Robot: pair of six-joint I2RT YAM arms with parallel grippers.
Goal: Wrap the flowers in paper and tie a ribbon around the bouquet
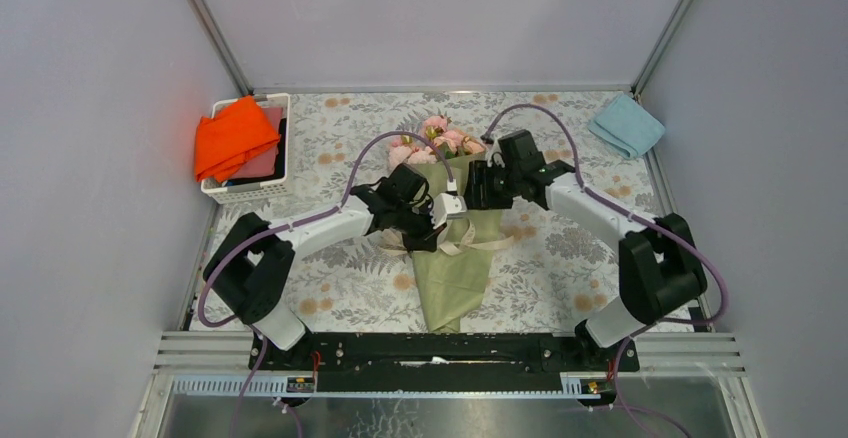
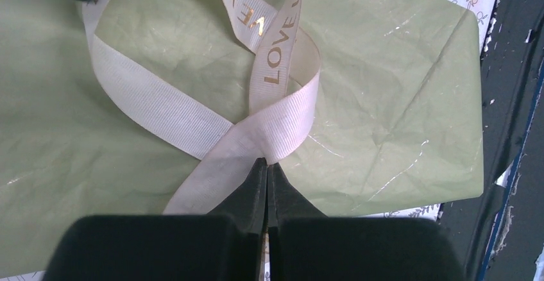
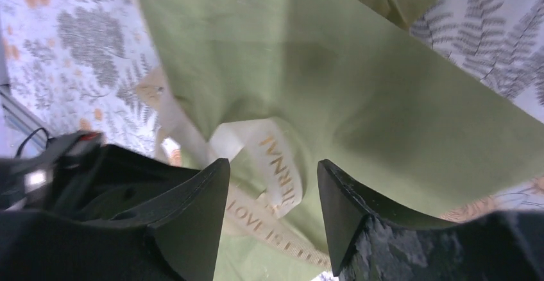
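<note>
My left gripper [image 2: 266, 163] pressed together, tips at ribbon [image 2: 160, 111] crossing; right gripper [image 3: 272, 164] spread, ribbon loop between fingers, over paper [image 3: 359, 101].

Top view: we note stems of the flowers [image 1: 440, 141] hid inside the paper [image 1: 455, 278]; L gripper [image 1: 437, 226] covers part of the ribbon [image 1: 482, 244]. L wrist: ribbon loops cut at top edge. R wrist: lettering blurred.
</note>
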